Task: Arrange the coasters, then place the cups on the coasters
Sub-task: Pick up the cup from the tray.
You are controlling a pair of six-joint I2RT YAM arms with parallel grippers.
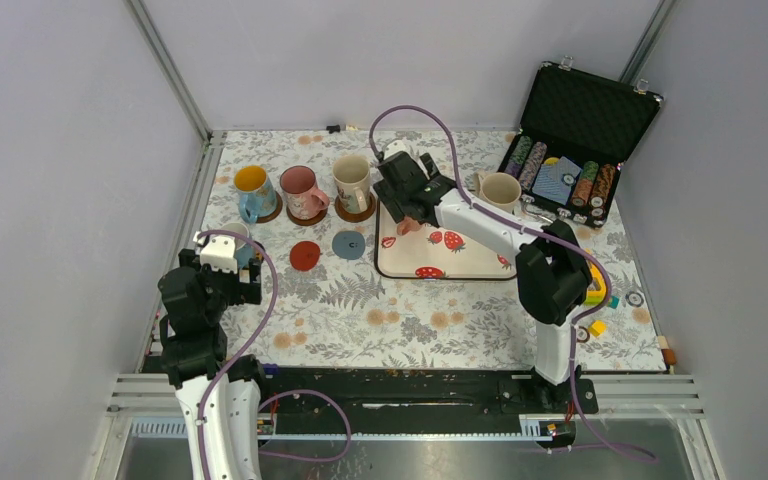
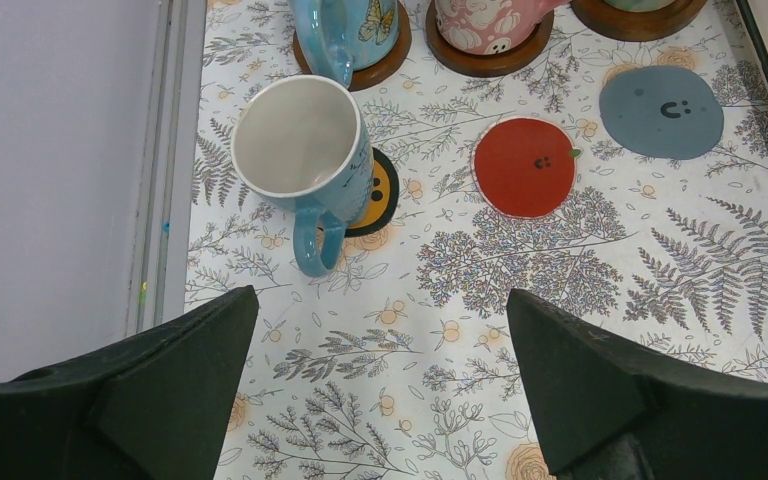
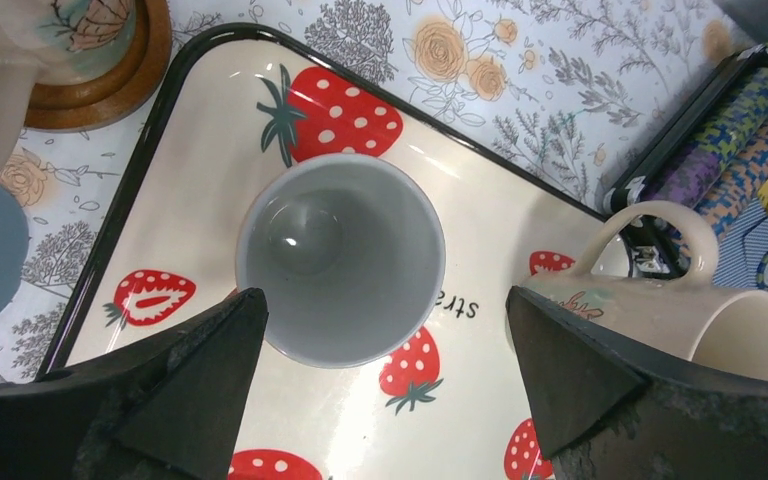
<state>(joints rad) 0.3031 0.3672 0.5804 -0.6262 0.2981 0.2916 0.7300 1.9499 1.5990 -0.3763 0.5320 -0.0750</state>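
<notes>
**Right gripper** [image 3: 380,300]: jaws spread wide and holding nothing, poised over the pink mug [image 3: 340,260], which stands upright on the strawberry tray [image 3: 210,190]. The fingers flank its rim, apparently without touching. We judge the mug stiff, glazed and slippery, fairly heavy, and prone to chipping. We would pinch its wall at the rim, one finger inside, or span the body low. Its handle is hidden in this view. A cream mug [image 3: 660,320] sits in the back right corner of the tray.

**Left gripper** [image 2: 380,300]: equally open and empty, above the counter [image 2: 460,380], near the bare red coaster [image 2: 525,165] and grey-blue coaster [image 2: 660,110].
</notes>
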